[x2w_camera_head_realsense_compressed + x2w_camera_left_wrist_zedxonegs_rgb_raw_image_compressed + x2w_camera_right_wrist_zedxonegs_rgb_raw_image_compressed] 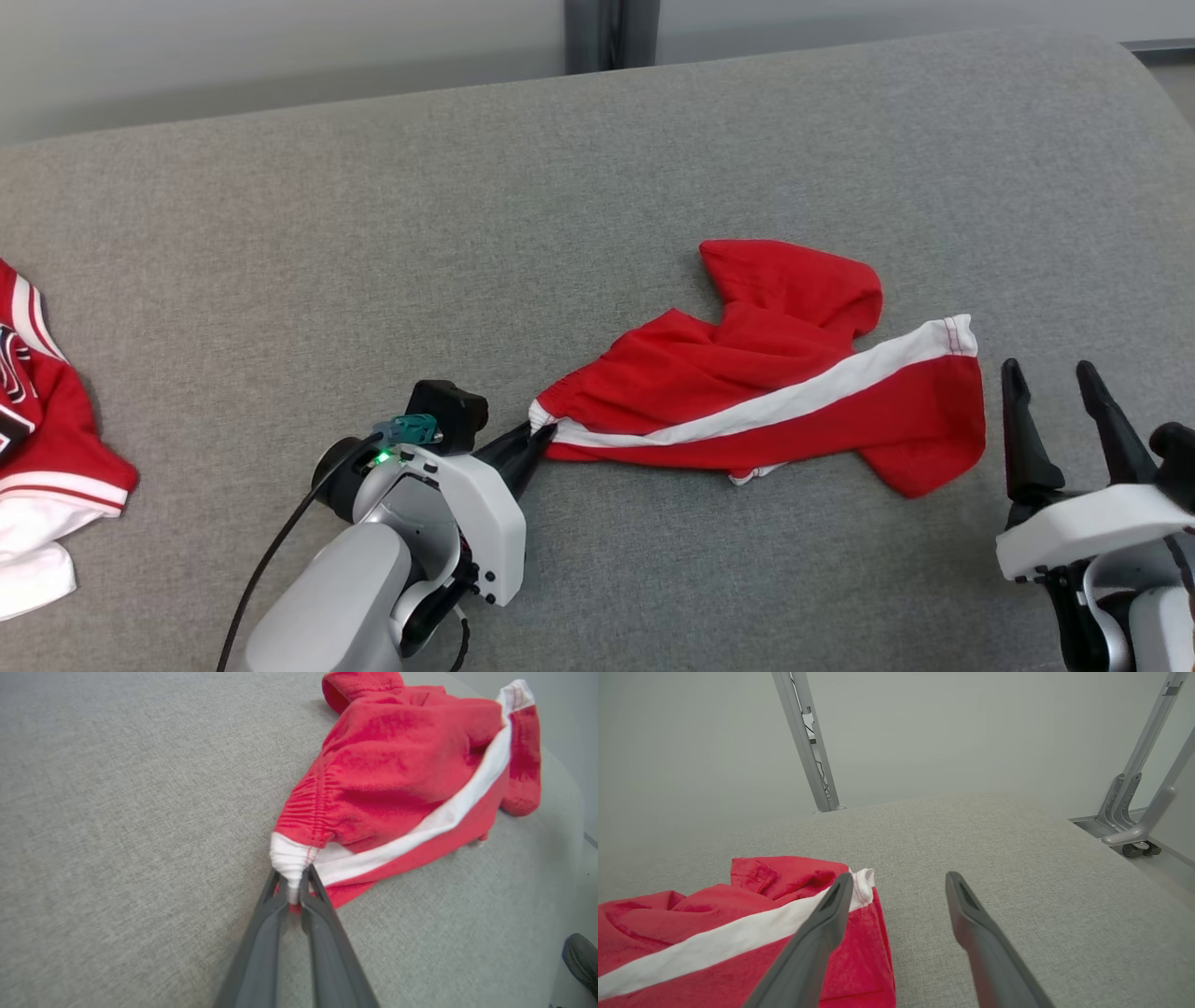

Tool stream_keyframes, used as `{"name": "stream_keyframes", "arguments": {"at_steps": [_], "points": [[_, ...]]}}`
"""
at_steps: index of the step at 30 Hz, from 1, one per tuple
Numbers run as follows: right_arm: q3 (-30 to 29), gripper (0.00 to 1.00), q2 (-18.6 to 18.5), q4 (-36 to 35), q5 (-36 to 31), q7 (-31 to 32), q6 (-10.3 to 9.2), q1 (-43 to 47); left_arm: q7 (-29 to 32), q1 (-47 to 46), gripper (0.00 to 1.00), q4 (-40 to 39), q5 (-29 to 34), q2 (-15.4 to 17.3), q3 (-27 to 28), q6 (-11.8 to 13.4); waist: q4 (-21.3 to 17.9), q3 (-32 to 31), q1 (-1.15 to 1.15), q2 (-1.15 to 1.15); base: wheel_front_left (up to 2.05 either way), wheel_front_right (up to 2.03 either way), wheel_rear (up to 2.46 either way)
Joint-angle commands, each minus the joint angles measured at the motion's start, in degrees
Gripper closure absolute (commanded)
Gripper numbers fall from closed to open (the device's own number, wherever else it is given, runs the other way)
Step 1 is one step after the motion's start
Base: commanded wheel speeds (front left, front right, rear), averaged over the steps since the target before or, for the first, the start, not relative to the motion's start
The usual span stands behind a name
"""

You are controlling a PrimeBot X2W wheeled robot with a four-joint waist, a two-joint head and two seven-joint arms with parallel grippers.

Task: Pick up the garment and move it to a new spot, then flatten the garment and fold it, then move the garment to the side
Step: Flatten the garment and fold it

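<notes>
The garment [775, 392] is a pair of red shorts with a white side stripe, lying crumpled on the grey cushion right of centre. My left gripper [540, 439] is shut on the white corner of its waistband at the garment's left end. In the left wrist view the two fingers pinch that bunched white corner of the garment [397, 765], with my left gripper [293, 882] low over the cushion. My right gripper [1050, 378] stands open just right of the garment's leg hem, touching nothing. From the right wrist, the garment [738, 924] lies left of my open right gripper [899, 882].
A second red and white piece of clothing [37, 439] lies at the cushion's far left edge. The grey cushion [373, 233] drops away at the right, where metal frame legs [1129, 798] stand on the floor. A dark shoe [581, 961] shows at the lower right of the left wrist view.
</notes>
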Motion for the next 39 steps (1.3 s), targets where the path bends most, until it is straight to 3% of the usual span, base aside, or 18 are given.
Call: {"name": "stream_keyframes", "arguments": {"at_steps": [1,15,16,17,19,31,39], "points": [[0.1,0.0,-0.6,0.5,0.1,0.7,0.01,-0.9,-0.3,-1.2,1.0,0.1,0.0,0.2,0.0,-0.3,0.4,0.3,0.0,0.0,0.0,0.0,0.0],[8.3,0.0,-6.9,8.3,5.6,13.6,0.01,-8.8,-3.5,-3.4,1.0,2.3,0.1,-0.3,-1.4,-0.2,2.8,2.3,0.0,0.0,0.0,0.0,0.0],[8.9,0.35,-7.4,8.6,6.4,13.8,0.01,-9.2,-3.7,-3.6,1.0,2.5,0.1,-0.4,-1.5,-0.2,2.9,2.3,0.0,0.0,0.0,0.0,0.0],[9.5,0.62,-8.0,9.1,7.0,14.3,0.01,-9.5,-3.8,-3.7,1.0,2.6,0.0,-0.4,-1.6,-0.2,3.0,2.4,0.0,0.0,0.0,0.0,0.0],[10.8,1.0,-9.0,9.7,8.7,14.3,0.01,-10.1,-4.5,-4.1,1.0,3.0,-0.2,-0.5,-1.7,-0.2,3.2,2.5,0.0,0.0,0.0,0.0,0.0],[9.8,1.0,-9.8,4.7,8.4,3.7,0.01,-9.5,-12.2,-5.3,1.0,-1.3,0.0,0.8,1.5,2.3,3.5,0.2,0.0,0.0,0.0,0.0,0.0],[6.6,1.0,-9.7,-2.9,6.3,-2.9,0.01,-11.2,-11.7,-7.9,1.0,-10.7,-1.8,2.5,5.4,5.1,5.2,-3.5,0.0,0.0,0.0,0.0,0.0]]}}
